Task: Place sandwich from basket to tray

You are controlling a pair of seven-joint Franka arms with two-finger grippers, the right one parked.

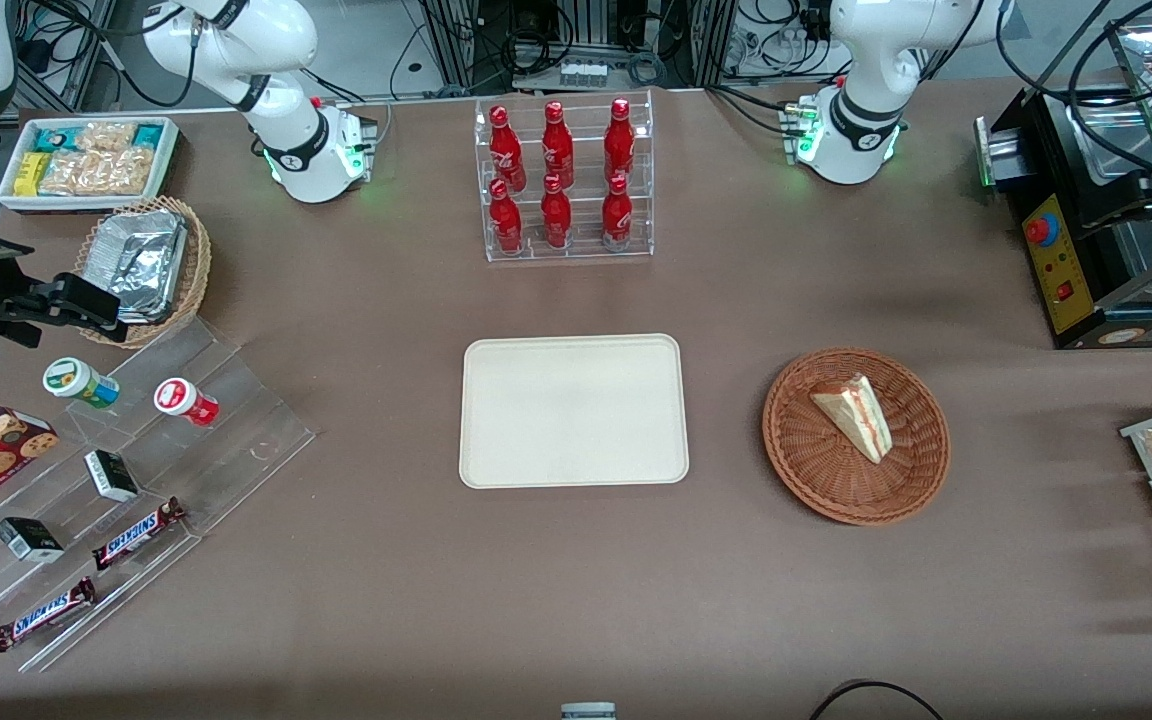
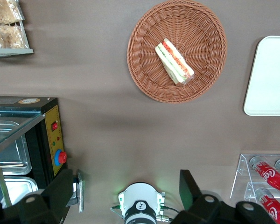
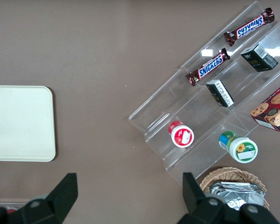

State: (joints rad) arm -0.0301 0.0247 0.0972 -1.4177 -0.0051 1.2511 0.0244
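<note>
Fingers [image 2: 67, 191] spread wide apart, my gripper [image 2: 126, 191] hangs high above the desk [image 1: 576, 580] with nothing between them, over the stretch near my own arm's base [image 2: 140, 205] at the edge farthest from the front camera. Each dark finger shows as a separate wedge, well clear of everything below.

From up here I see the sandwich [image 1: 854, 414] lying on its side in the basket [image 1: 856, 436], roughly in the middle of the woven floor, its red-orange and pale green layers along the cut edge. That basket sits on the desk toward my working end, nearer the front camera than my base. Beside it, toward the desk's middle and apart from it, lies the tray [image 1: 573, 411], flat and bare.

Farther from the front camera than the tray stands a clear rack of red bottles [image 1: 561, 180]. A black box with a red knob [image 1: 1076, 250] sits near the desk's edge at my end.
</note>
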